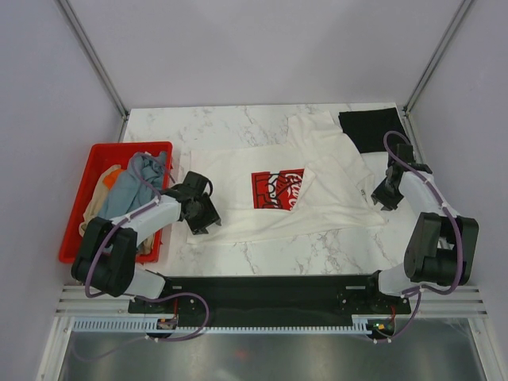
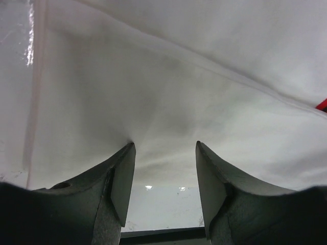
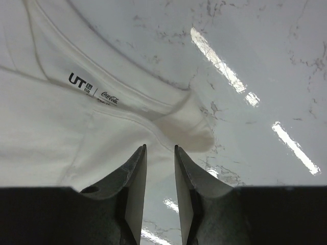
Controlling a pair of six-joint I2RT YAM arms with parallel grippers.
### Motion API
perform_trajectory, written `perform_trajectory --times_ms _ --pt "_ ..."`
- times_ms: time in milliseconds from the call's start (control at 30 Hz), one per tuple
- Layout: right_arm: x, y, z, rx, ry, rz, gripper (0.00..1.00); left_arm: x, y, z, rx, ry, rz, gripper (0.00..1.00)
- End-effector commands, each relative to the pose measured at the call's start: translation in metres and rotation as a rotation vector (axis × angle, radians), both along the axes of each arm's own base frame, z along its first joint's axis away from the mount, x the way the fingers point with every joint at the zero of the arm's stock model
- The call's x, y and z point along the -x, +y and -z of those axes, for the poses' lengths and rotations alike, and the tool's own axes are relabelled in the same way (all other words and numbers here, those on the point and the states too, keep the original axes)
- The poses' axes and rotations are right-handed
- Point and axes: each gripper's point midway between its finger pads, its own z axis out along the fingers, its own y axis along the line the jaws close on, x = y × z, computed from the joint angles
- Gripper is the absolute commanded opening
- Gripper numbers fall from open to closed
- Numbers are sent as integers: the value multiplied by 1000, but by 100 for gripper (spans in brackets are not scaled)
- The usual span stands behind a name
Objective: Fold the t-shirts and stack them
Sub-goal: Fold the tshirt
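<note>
Mid-table on the marble lies the white shirt [image 1: 238, 214], spread out with its red print [image 1: 278, 189] facing up and its right side flopped over in a messy fold. The black shirt [image 1: 369, 128] sits at the far right corner, and the other shirts [image 1: 131, 186] are heaped in the crate [image 1: 107, 148] on the left.

The left gripper [image 2: 164, 145] is at the white shirt's left edge. Its jaws are spread wide with nothing in them, tips right at the hem. The right gripper [image 3: 160, 148] hangs by the collar [image 3: 143, 94] end, jaws just a narrow slit apart and not pinching anything as far as I can tell.

My take: both should bite well into the cloth edge, then lift and carry over together so the fold lands straight. Grab too shallow and the hem probably slips out.
</note>
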Motion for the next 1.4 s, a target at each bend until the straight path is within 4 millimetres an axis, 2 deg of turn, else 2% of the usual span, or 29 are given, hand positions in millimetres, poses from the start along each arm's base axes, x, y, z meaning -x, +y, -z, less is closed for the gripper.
perform_trajectory --times_ms 0,233,300,400,467,533,767,867,933,1067,1100,1167,1233,1267,1300,1367 --pt "12 -1 3 14 5 43 35 7 14 10 -51 19 -113 58" --pt "38 -19 40 98 110 78 34 16 34 30 -161 70 -134 58" --pt "41 -22 45 110 117 86 35 23 48 33 -232 119 -189 58" --pt "52 -31 53 153 160 101 35 30 59 40 -302 173 -204 58" --pt "56 -37 54 172 169 118 35 31 63 42 -329 182 -203 54" --pt "61 -43 53 195 174 134 36 31 66 40 -346 180 -210 56" --pt "56 -48 39 220 129 126 37 19 77 19 -405 111 -206 57" --pt "51 -46 26 210 107 113 37 18 71 7 -373 103 -198 57" --pt "38 -43 10 191 53 93 38 13 59 -7 -310 76 -172 57" --pt "10 -24 -18 130 -55 37 39 -1 39 -37 -224 -16 -110 58" --pt "-1 -22 -30 136 -93 34 39 -8 35 -47 -205 -42 -107 58" --pt "-19 -5 -42 133 -136 -13 41 -14 30 -56 -182 -67 -97 59" --pt "-51 27 -57 105 -206 -95 42 -24 24 -66 -164 -96 -80 61" --pt "-61 43 -60 94 -226 -133 44 -26 23 -63 -175 -83 -50 61" --pt "-76 75 -61 71 -249 -203 45 -33 19 -69 -169 -97 -35 61" --pt "-95 109 -63 45 -309 -266 48 -38 16 -66 -174 -80 -14 61"
